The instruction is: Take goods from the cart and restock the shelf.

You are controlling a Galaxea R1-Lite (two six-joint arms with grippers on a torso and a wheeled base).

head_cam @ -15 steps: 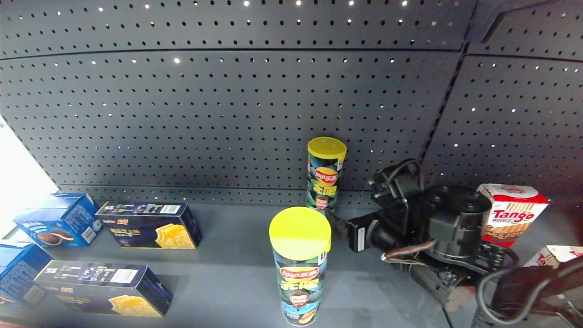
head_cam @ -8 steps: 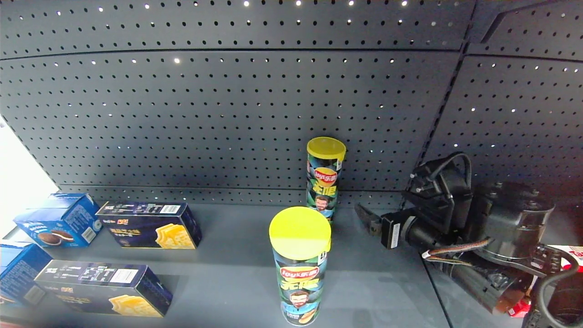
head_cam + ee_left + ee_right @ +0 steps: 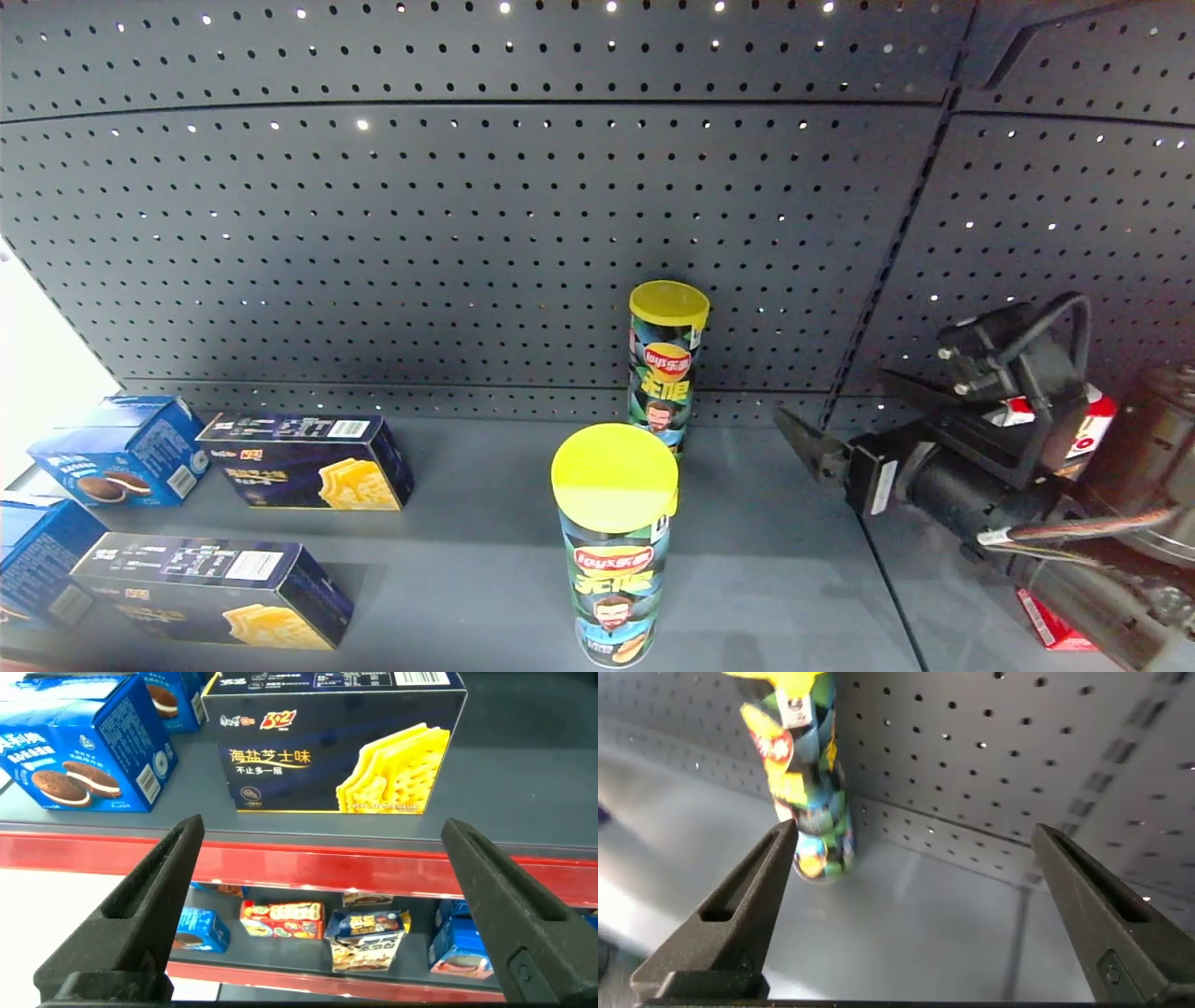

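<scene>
Right gripper [image 3: 915,829]: fingers were held apart, empty, near a chip can [image 3: 811,793] on the shelf [image 3: 924,938].
Left gripper [image 3: 320,824]: fingers were held apart, empty.

A grey metal shelf [image 3: 766,579] backed by a dark perforated panel [image 3: 467,233]. Near the front edge, at centre, stands an upright cylindrical chip can with a yellow plastic lid [image 3: 614,560]. A second can of the same kind [image 3: 665,369] stands upright behind it, close to the panel. To the left lie two dark blue rectangular boxes printed with yellow crackers, a rear box [image 3: 308,462] and a front box [image 3: 210,593]. Farther left are two light blue boxes printed with sandwich cookies [image 3: 121,450]. At the right, the black right end effector [image 3: 820,415] hangs above the shelf, apart from both cans and pointing toward them. A red and white carton [image 3: 1090,425] is partly hidden behind the arm.
</scene>
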